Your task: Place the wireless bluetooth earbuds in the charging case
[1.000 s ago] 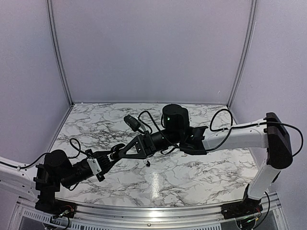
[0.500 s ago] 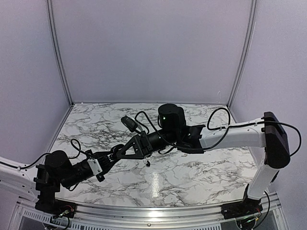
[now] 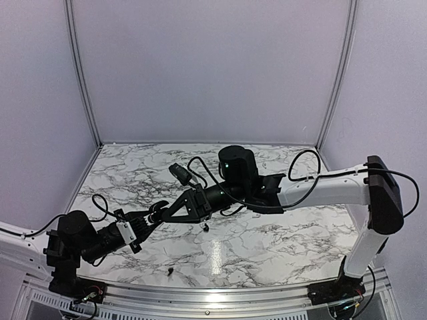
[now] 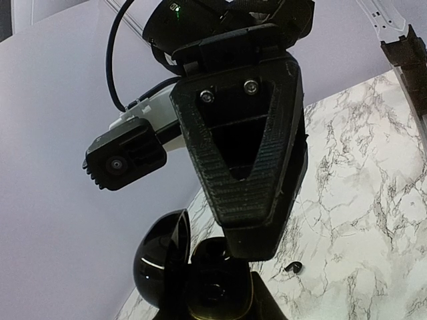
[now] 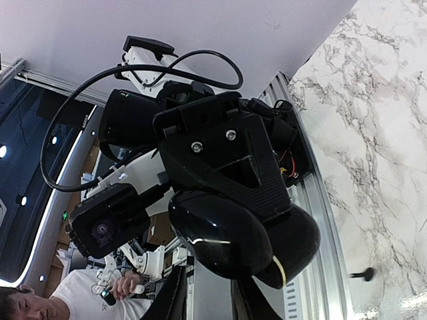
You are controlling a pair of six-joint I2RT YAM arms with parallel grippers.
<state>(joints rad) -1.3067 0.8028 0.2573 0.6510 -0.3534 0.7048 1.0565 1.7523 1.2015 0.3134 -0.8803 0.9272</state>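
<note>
The charging case [image 4: 217,283] is glossy black here, not pale. It has a thin gold rim and its lid [image 4: 160,257] is open. My left gripper [image 3: 148,219] is shut on it and holds it above the table. The case also shows in the right wrist view [image 5: 230,237]. My right gripper [image 3: 172,211] hovers right over the open case, its finger [image 4: 243,167] covering part of the hollow, with its jaws slightly apart and nothing seen between them. One black earbud [image 3: 206,227] lies on the marble beside the grippers. Another earbud [image 3: 171,271] lies near the front edge.
The marble table [image 3: 280,233] ends at a metal rail [image 3: 220,293] along the near edge. The second earbud [image 5: 363,273] lies close to that rail. Purple walls [image 3: 213,73] close in the back and sides. A person's hand shows beyond the rail [image 5: 123,287].
A black earbud now lies on the table near the front edge, where none lay before. My right gripper has moved a little left over the case. My left arm pulled back slightly.
</note>
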